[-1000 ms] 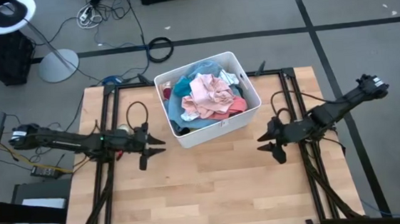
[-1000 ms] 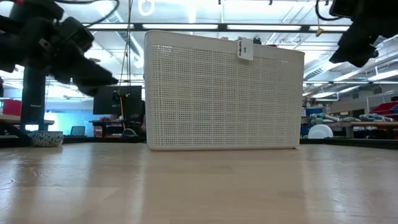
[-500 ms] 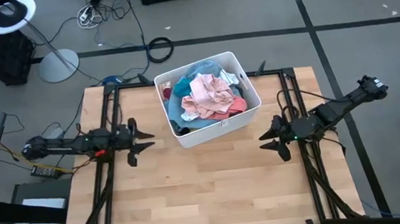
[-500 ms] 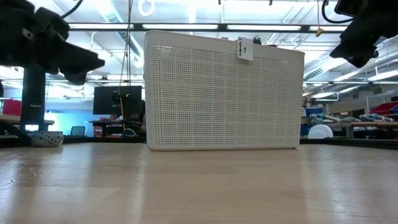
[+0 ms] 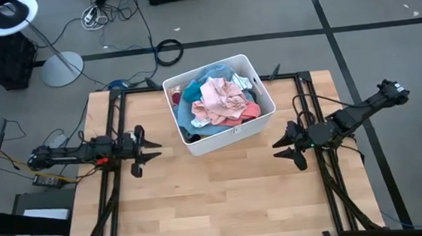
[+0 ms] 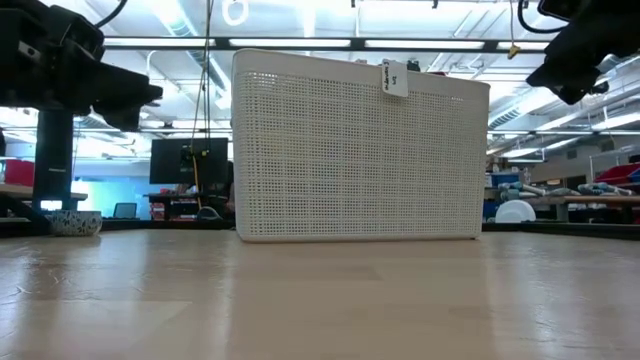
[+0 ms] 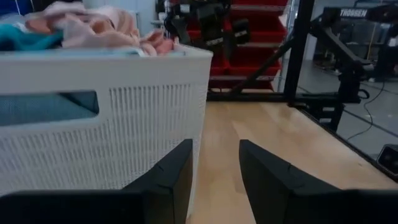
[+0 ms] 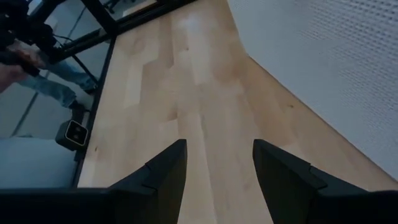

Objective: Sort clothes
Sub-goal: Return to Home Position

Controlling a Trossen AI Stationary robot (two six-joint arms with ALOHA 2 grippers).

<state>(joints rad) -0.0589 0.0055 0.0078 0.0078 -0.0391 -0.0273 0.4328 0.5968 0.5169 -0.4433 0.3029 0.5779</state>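
Clothes (image 5: 217, 102) are lying heaped in the white bin (image 5: 232, 136) toward the worktop's (image 5: 217, 200) far edge, with left gripper (image 5: 151, 149) and right gripper (image 5: 277, 150) hovering spread on either side, cables (image 5: 169, 52) trailing on the floor (image 5: 263, 8) beyond.

"Where's the left arm?"

"Stretched out nearly level on the left side. The left gripper (image 5: 153, 150) points right, toward the middle, and is held up off the surface. Its two fingers are spread apart."

"And the right arm?"

"Much the same, mirrored. It slants in from the far right with a bent elbow. The right gripper (image 5: 275, 150) points left, raised, with its fingers parted too."
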